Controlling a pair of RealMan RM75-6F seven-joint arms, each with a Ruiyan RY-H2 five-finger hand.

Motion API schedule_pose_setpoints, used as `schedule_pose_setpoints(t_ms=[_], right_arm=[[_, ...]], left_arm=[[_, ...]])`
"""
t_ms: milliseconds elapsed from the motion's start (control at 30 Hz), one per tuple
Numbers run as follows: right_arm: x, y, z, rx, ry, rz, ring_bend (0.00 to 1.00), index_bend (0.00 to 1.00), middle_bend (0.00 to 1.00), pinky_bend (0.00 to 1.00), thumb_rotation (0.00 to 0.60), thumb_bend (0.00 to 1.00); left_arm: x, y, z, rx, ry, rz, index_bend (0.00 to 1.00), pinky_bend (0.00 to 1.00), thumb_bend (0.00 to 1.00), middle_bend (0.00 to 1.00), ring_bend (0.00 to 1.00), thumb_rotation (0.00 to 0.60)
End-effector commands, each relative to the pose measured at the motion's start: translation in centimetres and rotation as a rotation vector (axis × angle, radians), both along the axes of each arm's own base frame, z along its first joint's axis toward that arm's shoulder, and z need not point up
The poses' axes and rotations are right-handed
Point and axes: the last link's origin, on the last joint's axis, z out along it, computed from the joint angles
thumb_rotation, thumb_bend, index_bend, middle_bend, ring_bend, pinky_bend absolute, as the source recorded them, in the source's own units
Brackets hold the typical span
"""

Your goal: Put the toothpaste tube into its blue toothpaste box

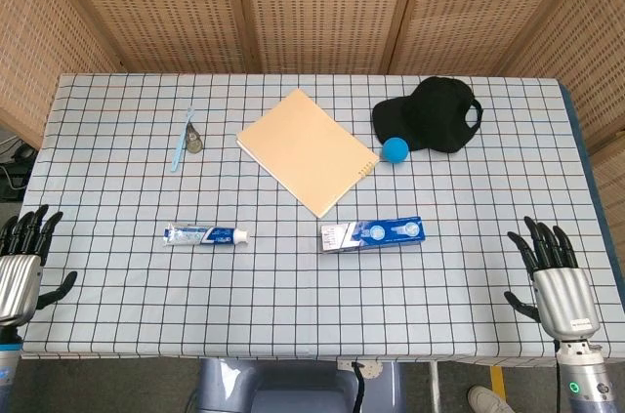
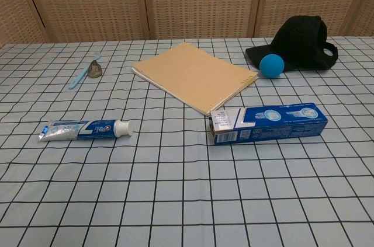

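Observation:
The toothpaste tube (image 1: 205,234) (image 2: 86,129) lies flat on the checked tablecloth, left of centre, its white cap pointing right. The blue toothpaste box (image 1: 372,233) (image 2: 269,122) lies flat to its right, about a tube's length away, its white end facing the tube. My left hand (image 1: 21,262) hovers at the table's front left corner, fingers spread, holding nothing. My right hand (image 1: 554,271) is at the front right edge, fingers also spread and empty. Both hands are far from the tube and box. The chest view shows neither hand.
A tan notebook (image 1: 308,150) (image 2: 194,76) lies behind the box. A black cap (image 1: 435,114) (image 2: 299,42) and a blue ball (image 1: 395,150) (image 2: 271,65) sit at the back right. A light blue toothbrush (image 1: 182,144) (image 2: 83,72) with a small grey object (image 1: 195,141) lies at the back left.

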Motion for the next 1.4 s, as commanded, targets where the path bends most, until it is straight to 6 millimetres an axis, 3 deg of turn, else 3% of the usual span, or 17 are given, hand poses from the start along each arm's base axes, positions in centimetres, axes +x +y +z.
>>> schedule_pose_setpoints(t_ms=[33, 633, 767, 833, 1200, 1400], right_arm=[[0.1, 0.1, -0.2, 0.011, 0.002, 0.005, 0.0, 0.19, 0.0, 0.1, 0.6, 0.21], [0.4, 0.4, -0.8, 0.061, 0.0, 0.017, 0.0, 0.19, 0.0, 0.1, 0.6, 0.21], [0.3, 0.4, -0.7, 0.06, -0.012, 0.011, 0.0, 0.19, 0.0, 0.1, 0.6, 0.21], [0.3, 0.4, -0.6, 0.057, -0.015, 0.012, 0.0, 0.19, 0.0, 0.1, 0.6, 0.21], [0.3, 0.3, -0.6, 0.059, -0.013, 0.012, 0.0, 0.21, 0.0, 0.1, 0.6, 0.21], [0.1, 0.1, -0.4, 0.053, -0.019, 0.002, 0.0, 0.21, 0.0, 0.1, 0.6, 0.21]], left_arm=[[-0.1, 0.1, 0.0, 0.001, 0.002, 0.003, 0.06, 0.0, 0.28, 0.0, 0.0, 0.6], [0.1, -0.2, 0.0, -0.026, -0.002, 0.008, 0.06, 0.0, 0.27, 0.0, 0.0, 0.6], [0.1, -0.2, 0.0, -0.016, 0.017, 0.008, 0.05, 0.0, 0.12, 0.0, 0.0, 0.6], [0.0, -0.3, -0.1, -0.019, 0.021, 0.016, 0.05, 0.0, 0.09, 0.0, 0.0, 0.6], [0.2, 0.1, -0.4, -0.032, 0.006, 0.018, 0.06, 0.0, 0.09, 0.0, 0.0, 0.6], [0.9, 1.9, -1.1, -0.071, -0.015, 0.001, 0.11, 0.0, 0.1, 0.0, 0.0, 0.6]])
